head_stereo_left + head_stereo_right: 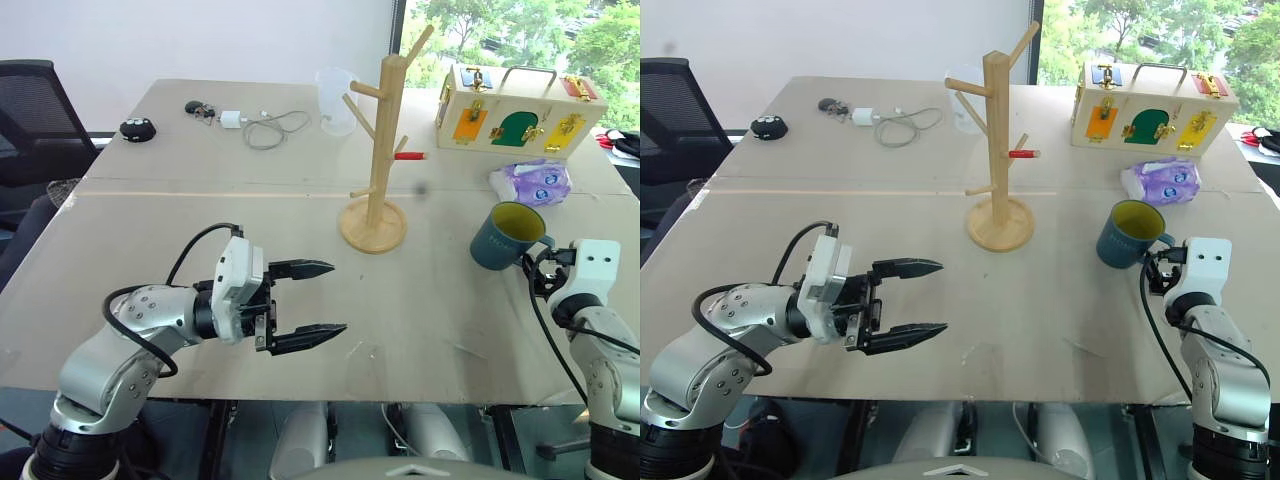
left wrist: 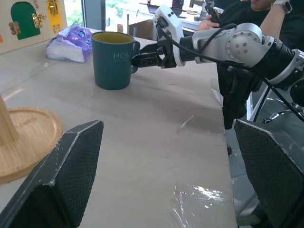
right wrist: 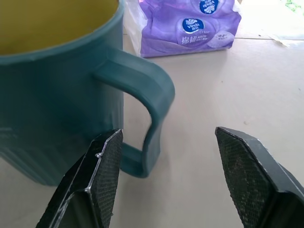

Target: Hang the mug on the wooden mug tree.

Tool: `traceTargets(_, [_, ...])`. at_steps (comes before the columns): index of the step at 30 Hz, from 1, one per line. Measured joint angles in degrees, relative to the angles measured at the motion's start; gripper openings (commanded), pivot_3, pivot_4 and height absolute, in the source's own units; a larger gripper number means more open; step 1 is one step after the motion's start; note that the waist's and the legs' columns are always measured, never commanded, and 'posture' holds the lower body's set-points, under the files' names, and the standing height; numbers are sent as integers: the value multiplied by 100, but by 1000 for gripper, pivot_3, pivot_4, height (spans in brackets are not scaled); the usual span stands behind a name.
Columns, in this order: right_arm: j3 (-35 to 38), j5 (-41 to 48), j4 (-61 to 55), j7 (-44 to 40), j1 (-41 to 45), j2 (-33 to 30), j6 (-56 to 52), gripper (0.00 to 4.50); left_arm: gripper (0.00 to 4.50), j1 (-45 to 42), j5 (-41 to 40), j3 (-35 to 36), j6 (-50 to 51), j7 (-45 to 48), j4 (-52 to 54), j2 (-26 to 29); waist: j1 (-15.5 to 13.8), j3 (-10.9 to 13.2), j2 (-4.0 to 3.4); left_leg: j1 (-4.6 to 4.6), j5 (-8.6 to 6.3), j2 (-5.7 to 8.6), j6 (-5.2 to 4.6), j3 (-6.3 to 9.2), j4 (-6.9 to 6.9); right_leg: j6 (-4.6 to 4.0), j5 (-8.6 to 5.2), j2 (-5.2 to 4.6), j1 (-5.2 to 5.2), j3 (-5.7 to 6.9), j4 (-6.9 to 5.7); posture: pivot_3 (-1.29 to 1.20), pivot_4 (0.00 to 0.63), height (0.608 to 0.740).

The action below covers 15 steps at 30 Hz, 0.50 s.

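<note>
While its two fingers stand spread and empty, left gripper (image 1: pixel 322 299): hovers over the table (image 1: pixel 150 230).
Wooden mug tree (image 1: pixel 378 150): upright mid-table.
Mug (image 1: pixel 504 236): upright on the table's right.
Right gripper (image 3: pixel 166 175): fingers parted, straddling the mug's handle, not clamped.

Both arms are made of round silver-grey metal parts with black rings at the joints. Each wrist ends in a white box. Black cables loop along the arms. The left gripper (image 1: pixel 318 303) and right gripper (image 2: pixel 141 58) each have two black pointed fingers with rough, bumpy pads (image 3: pixel 105 171)
</note>
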<state>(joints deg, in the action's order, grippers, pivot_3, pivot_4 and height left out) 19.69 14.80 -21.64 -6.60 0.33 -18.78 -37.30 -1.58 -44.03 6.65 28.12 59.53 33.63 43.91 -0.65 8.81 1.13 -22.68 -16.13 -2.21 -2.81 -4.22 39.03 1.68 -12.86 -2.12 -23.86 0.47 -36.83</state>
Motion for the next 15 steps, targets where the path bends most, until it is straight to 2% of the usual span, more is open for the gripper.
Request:
traceTargets(1, [-33,-12,13,4,22,0,0,2358,4500,9,1,1,-17,0,1,0,1,0,0,0,0,0,0,0,0,0,0,0,0,-1,0,0,150,740])
traceTargets(6, [-156,-102,111,42,123,0,-5,10,4500,93,11,5,-107,-27,3,0,3,0,-1,1,0,0,0,-2,0,0,0,0,0,-1,0,0,150,740])
traceTargets(11, [-167,-86,89,5,204,-21,-31,10,4500,134,5,41,-121,-138,3,-34,-2,0,-5,0,0,0,0,-2,0,0,0,0,0,-2,1,0,150,740])
traceTargets(14, [-164,124,85,-368,219,-252,-94,10,4500,145,-85,225,-133,-313,3,-227,3,0,-5,0,0,0,0,-3,0,0,0,0,0,-3,1,0,150,740])
traceTargets(15, [-182,346,46,-718,266,-438,-126,10,4500,147,-122,350,-200,-437,-1,-406,9,5,-13,1,-1,0,-1,-5,0,0,1,0,0,-5,1,0,150,740])
